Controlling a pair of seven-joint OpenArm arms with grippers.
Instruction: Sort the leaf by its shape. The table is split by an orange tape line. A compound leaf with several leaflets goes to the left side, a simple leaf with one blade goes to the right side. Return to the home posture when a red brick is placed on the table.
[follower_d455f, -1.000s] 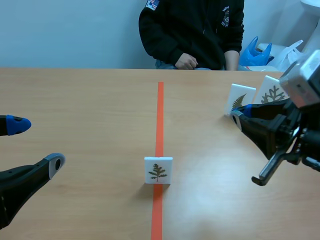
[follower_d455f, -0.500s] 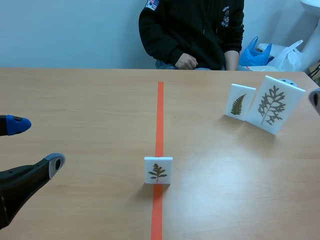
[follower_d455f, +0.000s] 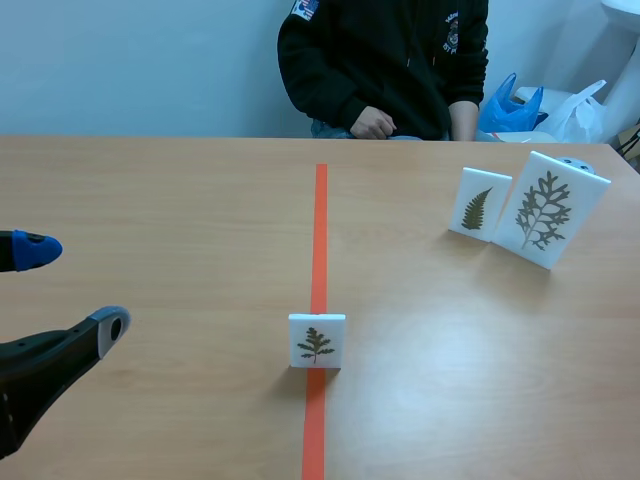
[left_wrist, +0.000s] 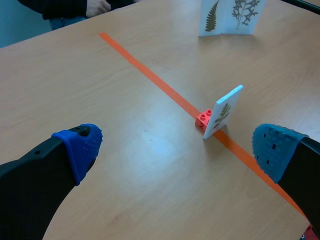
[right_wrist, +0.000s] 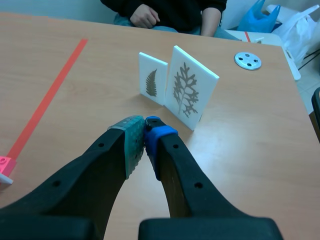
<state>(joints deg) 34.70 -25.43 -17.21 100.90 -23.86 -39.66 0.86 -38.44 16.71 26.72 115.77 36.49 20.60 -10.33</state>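
A small white card (follower_d455f: 316, 341) with a many-lobed leaf stands upright on the orange tape line (follower_d455f: 320, 230), mid-table. In the left wrist view this card (left_wrist: 223, 112) stands ahead of my left gripper (left_wrist: 177, 150), and a small red brick (left_wrist: 204, 119) props it from behind. My left gripper (follower_d455f: 72, 290) is open at the table's left, well short of the card. My right gripper (right_wrist: 145, 137) is shut on nothing, its pads meeting. It is out of the scene view. Just ahead of it stand two leaf cards, a fern card (right_wrist: 153, 79) and a taller branched-leaf card (right_wrist: 190, 87).
The two cards (follower_d455f: 479, 204) (follower_d455f: 549, 208) stand at the right back of the table. A white round disc (right_wrist: 248, 60) lies behind them. A person in a black top (follower_d455f: 385, 60) sits across the table, with a blue bag (follower_d455f: 510, 105) beside them.
My right arm has pulled back out of the scene view to the right, uncovering the two cards. The left gripper and the small card have not moved.
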